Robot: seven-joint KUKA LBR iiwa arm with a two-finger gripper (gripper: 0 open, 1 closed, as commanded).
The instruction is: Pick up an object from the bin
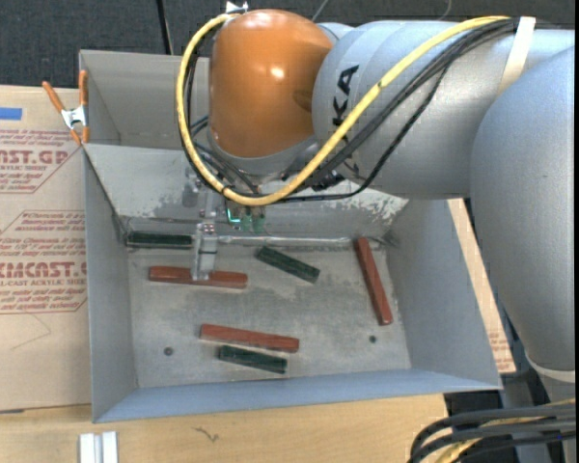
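My gripper (205, 266) hangs below the orange dome in the left half of the bin. Its tip comes down on the middle of a red-brown flat bar (174, 276) that lies lengthwise on the bin floor. From this angle I cannot make out whether the tip touches the bar or stops just above it. A dark green bar (159, 241) lies just behind, against the back wall to the left. Another dark green bar (288, 263) lies slanted a little to the right of the gripper.
A red-brown bar (373, 280) lies along the right side. Near the front, a red-brown bar (248, 338) and a dark green bar (252, 358) lie side by side. The arm and its yellow cable cover the bin's back right.
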